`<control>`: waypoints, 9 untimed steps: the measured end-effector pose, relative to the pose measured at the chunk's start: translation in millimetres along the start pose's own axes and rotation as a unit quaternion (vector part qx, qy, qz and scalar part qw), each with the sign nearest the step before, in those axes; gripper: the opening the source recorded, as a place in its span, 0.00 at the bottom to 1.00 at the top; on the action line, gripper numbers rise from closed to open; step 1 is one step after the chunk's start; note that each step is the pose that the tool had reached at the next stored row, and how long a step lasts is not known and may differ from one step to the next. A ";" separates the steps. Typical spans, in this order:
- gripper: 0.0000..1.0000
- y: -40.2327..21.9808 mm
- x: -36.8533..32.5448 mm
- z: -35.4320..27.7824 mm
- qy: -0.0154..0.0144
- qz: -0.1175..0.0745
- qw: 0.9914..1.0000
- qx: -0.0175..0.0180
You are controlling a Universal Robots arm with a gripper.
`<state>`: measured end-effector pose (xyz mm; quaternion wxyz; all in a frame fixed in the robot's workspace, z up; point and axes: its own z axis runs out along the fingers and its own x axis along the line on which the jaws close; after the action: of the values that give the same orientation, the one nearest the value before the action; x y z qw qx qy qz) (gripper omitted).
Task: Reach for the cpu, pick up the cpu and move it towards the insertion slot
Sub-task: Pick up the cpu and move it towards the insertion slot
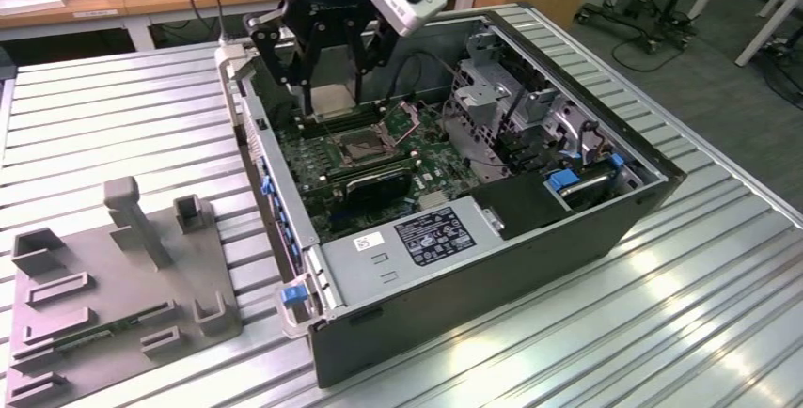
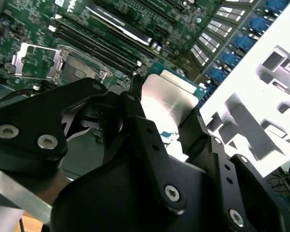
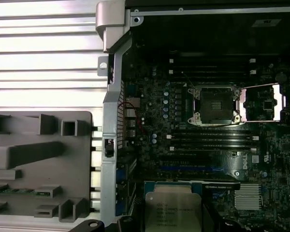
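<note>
Jaws are clamped on the cpu point(image 2: 166, 99), gripper point(image 1: 329, 98) hanging over the open case. The insertion slot point(image 3: 213, 105) sits around 1 o'clock from the chip in the first wrist view. I'd keep the chip level and drift over slowly.

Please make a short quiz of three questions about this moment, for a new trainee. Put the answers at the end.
1. True or false: the gripper holds the cpu above the open computer case.
2. Where is the insertion slot? A) on the grey tray B) on the green board inside the case C) on the wooden desk
3. Fill in: the socket's metal frame is swung ____.

Key: 1 true; 2 B; 3 open.
</note>
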<state>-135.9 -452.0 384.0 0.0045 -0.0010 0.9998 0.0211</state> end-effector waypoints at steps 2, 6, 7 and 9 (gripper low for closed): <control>0.55 0.0 -5.0 0.1 0.000 0.000 1.000 0.000; 0.55 0.0 -14.8 0.3 0.000 0.000 1.000 0.000; 0.55 0.0 -17.2 0.4 0.000 0.000 1.000 0.000; 0.55 0.0 -21.6 0.5 0.000 0.000 1.000 0.000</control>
<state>-114.3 -451.9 383.8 0.0044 -0.0010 0.9998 0.0211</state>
